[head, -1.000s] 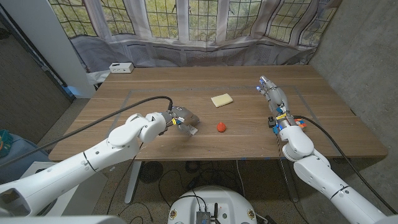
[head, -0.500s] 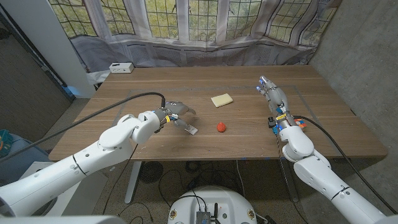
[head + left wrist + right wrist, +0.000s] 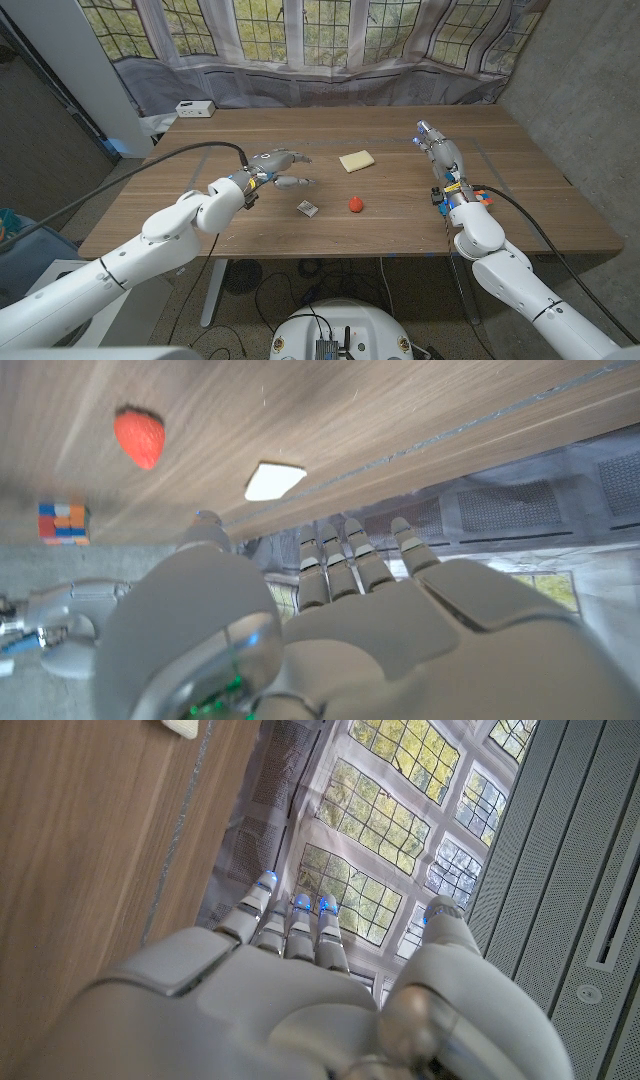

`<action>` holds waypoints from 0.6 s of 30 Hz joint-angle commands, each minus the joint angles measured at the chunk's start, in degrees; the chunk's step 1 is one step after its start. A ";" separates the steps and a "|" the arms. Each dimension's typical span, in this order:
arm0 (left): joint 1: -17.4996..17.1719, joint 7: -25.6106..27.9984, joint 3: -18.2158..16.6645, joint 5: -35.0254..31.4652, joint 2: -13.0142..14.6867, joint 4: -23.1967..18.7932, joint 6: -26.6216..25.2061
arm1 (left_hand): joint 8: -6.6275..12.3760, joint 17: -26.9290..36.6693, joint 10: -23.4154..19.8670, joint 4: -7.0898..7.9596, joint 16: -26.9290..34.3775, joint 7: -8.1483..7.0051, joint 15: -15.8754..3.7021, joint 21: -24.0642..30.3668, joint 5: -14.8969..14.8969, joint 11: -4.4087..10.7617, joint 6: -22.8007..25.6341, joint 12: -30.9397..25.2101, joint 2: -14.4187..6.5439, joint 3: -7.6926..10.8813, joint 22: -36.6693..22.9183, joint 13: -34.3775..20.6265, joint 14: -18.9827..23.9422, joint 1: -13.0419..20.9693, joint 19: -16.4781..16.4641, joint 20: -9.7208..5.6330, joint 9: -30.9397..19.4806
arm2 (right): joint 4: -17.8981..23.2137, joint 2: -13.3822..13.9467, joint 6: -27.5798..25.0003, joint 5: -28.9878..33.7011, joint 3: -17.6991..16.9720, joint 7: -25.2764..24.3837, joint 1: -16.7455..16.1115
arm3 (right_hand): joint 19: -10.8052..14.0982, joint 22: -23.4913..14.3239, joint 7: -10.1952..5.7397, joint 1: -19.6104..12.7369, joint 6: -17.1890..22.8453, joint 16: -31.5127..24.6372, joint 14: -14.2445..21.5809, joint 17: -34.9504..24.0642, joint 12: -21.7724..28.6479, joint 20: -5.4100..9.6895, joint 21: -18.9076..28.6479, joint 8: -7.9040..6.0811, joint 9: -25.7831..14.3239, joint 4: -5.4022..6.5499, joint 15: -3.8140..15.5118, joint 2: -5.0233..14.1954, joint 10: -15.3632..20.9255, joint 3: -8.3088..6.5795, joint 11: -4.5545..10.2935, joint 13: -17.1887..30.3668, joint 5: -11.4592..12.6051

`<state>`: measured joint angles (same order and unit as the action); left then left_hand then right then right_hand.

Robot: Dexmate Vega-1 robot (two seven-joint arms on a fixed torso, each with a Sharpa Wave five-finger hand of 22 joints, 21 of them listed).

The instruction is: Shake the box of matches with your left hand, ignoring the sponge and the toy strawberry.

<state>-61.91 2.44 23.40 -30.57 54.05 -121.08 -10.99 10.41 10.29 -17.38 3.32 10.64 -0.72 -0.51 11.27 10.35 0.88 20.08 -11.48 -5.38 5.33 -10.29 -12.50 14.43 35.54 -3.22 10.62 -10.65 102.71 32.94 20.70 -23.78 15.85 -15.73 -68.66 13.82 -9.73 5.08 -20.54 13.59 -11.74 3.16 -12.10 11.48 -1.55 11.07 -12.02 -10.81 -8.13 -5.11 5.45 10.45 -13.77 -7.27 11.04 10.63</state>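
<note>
The matchbox [image 3: 308,208], small and pale grey, lies on the wooden table [image 3: 400,240] left of the red toy strawberry [image 3: 355,204]. My left hand [image 3: 275,170] hovers behind and to the left of the box, fingers spread, holding nothing. The yellow sponge [image 3: 356,160] lies farther back. In the left wrist view my left hand [image 3: 330,620] reaches toward the strawberry [image 3: 140,437] and the pale sponge [image 3: 275,480]. My right hand [image 3: 440,155] is held level at the right side of the table, fingers straight and together, empty; the right wrist view shows its palm side.
A white box [image 3: 193,108] sits at the table's far left corner. A small coloured cube [image 3: 480,197] lies by my right forearm, also seen as a cube [image 3: 62,522] in the left wrist view. Curtained windows stand behind the table.
My left hand has let go of the matchbox and risen. The box now lies on the table. The right arm has not moved.
</note>
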 commanded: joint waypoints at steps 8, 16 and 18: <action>-3.56 11.76 -5.65 16.76 -4.16 5.64 9.62 | -0.66 0.30 2.05 3.29 -0.17 0.62 1.77 0.13 0.02 -2.34 -4.65 0.19 0.02 -1.92 -0.26 0.25 -2.00 -6.30 0.68 0.77 0.16 | -1.46 -0.26 1.84 -0.39 0.25 1.80 0.90 | 0.61 -0.17 0.39 0.42 -1.18 -0.45 0.33 -0.22 0.08 0.10 0.17 0.62 -0.13 0.02 0.13 0.05 0.24 -0.13 0.24 0.19 0.05; -4.74 14.99 -6.97 22.40 -7.04 7.34 13.15 | -0.14 0.18 2.17 3.82 0.06 0.48 2.40 1.58 0.25 -3.10 -5.12 -0.16 0.04 -2.54 -0.38 0.39 -2.11 -8.03 -3.15 1.04 0.24 | -1.94 -0.89 3.12 -0.12 0.18 1.60 0.89 | 1.15 -0.16 0.44 0.37 -1.47 -0.58 0.67 -0.24 0.04 0.81 0.33 0.75 -0.12 0.01 0.32 0.13 0.14 -0.18 0.16 0.20 0.05; -4.94 15.66 -7.38 23.80 -7.72 7.90 14.53 | -0.03 0.15 1.84 3.81 0.15 0.64 2.42 1.74 0.28 -3.14 -4.98 -0.32 0.05 -2.58 -0.38 0.42 -1.89 -8.17 -3.64 1.04 0.25 | -2.21 -0.79 3.35 -0.23 0.25 2.08 1.08 | 1.13 -0.15 0.42 0.35 -1.50 -0.56 0.62 -0.24 0.04 0.88 0.32 0.76 -0.12 0.00 0.43 0.14 0.15 -0.18 0.13 0.20 0.06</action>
<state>-65.36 13.86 18.25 -14.74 49.70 -115.83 -1.82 10.14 10.38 -15.05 6.81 10.64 -0.31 1.69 12.42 10.36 -1.87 15.22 -11.48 -5.51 2.70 -10.56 -11.97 12.23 27.67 -6.03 11.55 -10.38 101.35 32.42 22.62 -23.78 15.98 -14.58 -67.98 14.45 -9.73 5.73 -20.54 12.35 -12.09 3.58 -12.10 11.48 -0.92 11.07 -11.43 -10.81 -8.13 -4.70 5.45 10.44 -13.77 -7.27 11.04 10.63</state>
